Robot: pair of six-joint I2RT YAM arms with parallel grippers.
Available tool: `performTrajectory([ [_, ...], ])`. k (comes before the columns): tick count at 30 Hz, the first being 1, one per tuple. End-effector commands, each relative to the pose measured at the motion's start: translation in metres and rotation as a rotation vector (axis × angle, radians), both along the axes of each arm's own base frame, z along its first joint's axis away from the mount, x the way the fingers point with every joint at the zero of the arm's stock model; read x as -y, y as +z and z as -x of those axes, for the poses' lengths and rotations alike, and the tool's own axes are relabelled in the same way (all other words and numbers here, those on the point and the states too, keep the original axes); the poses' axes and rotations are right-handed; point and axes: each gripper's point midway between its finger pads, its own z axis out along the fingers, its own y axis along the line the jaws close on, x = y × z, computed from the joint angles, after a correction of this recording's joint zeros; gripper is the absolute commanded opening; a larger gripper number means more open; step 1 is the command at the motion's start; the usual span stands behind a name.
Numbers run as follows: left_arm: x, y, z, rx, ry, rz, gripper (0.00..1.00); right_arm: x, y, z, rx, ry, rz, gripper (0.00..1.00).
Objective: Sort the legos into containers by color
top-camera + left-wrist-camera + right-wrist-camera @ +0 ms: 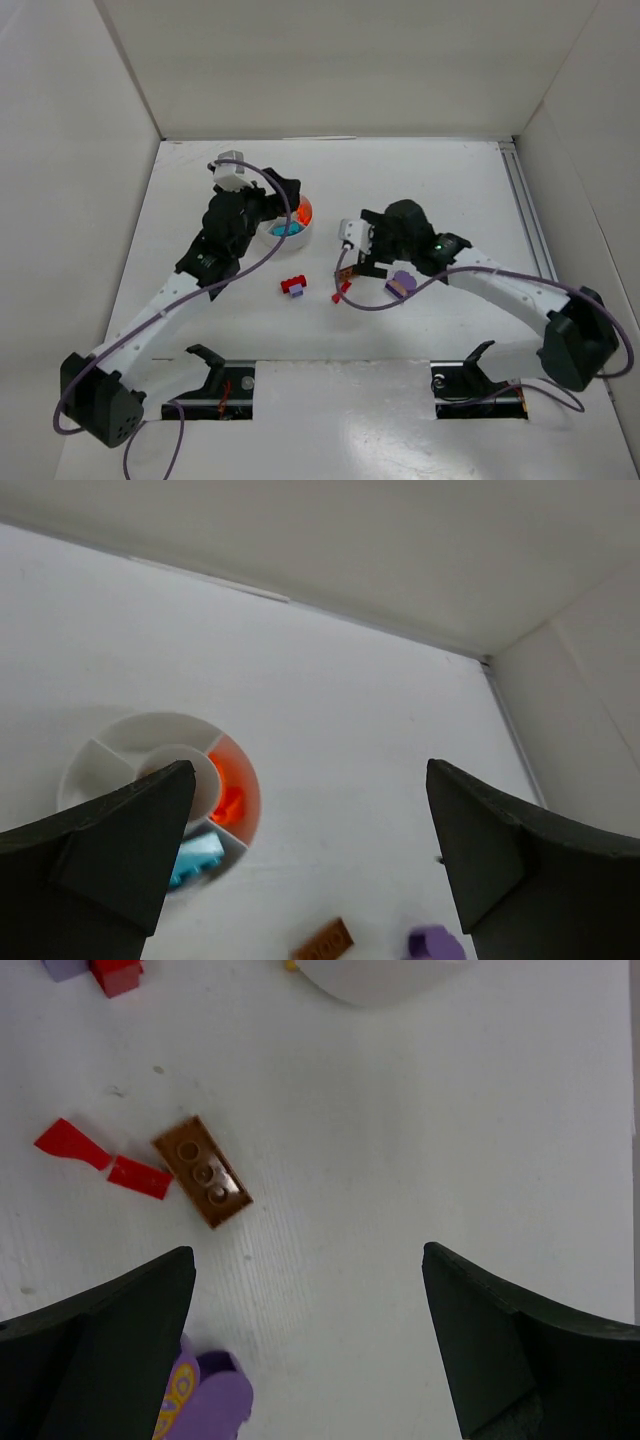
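The white divided dish (303, 240) sits left of the table's middle. It holds an orange lego (230, 802) in one wedge and a teal lego (200, 855) in the neighbouring one. My left gripper (308, 780) hangs open above the dish's back-left side, with nothing between its fingers. My right gripper (308, 1255) is open too and low over the table. A brown lego (202, 1171) and two red bits (140, 1177) lie ahead of it to the left. A purple lego (205, 1400) rests by its left finger. A red-and-purple lego (293, 286) lies below the dish.
White walls enclose the table on the left, back and right. A metal rail (528, 215) runs along the right side. The dish's remaining wedges (120, 745) look bare. The two arm bases sit at the near edge.
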Motion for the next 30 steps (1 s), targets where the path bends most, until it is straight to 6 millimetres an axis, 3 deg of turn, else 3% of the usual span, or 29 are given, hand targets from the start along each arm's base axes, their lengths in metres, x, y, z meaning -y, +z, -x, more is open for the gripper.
performTrajectory([
  [1,0.016,-0.048,0.054,-0.240,-0.135,0.050,0.99,-0.019,-0.004,-0.008,0.071,0.044,0.155,1.00],
  [3,0.011,-0.049,0.071,-0.256,-0.138,0.087,0.99,-0.020,-0.023,-0.013,0.033,0.044,0.233,1.00],
  [4,0.007,-0.066,0.082,-0.310,-0.139,0.083,0.99,-0.019,-0.029,-0.014,0.024,0.060,0.261,1.00],
  [6,0.005,-0.073,0.095,-0.348,-0.142,0.119,0.99,-0.011,-0.045,-0.020,-0.007,0.071,0.325,1.00],
  [8,-0.001,-0.084,0.109,-0.381,-0.143,0.131,0.99,-0.012,-0.061,-0.013,-0.059,0.126,0.359,0.99],
  [13,-0.020,-0.099,0.126,-0.452,-0.080,0.107,0.99,-0.006,-0.099,-0.016,-0.135,0.161,0.442,0.97],
  [24,-0.026,-0.101,0.125,-0.471,-0.049,0.074,0.99,-0.029,-0.110,-0.027,-0.140,0.213,0.401,0.97],
  [30,-0.030,-0.102,0.127,-0.463,-0.043,0.065,0.99,-0.043,-0.112,-0.018,-0.150,0.269,0.379,0.95],
])
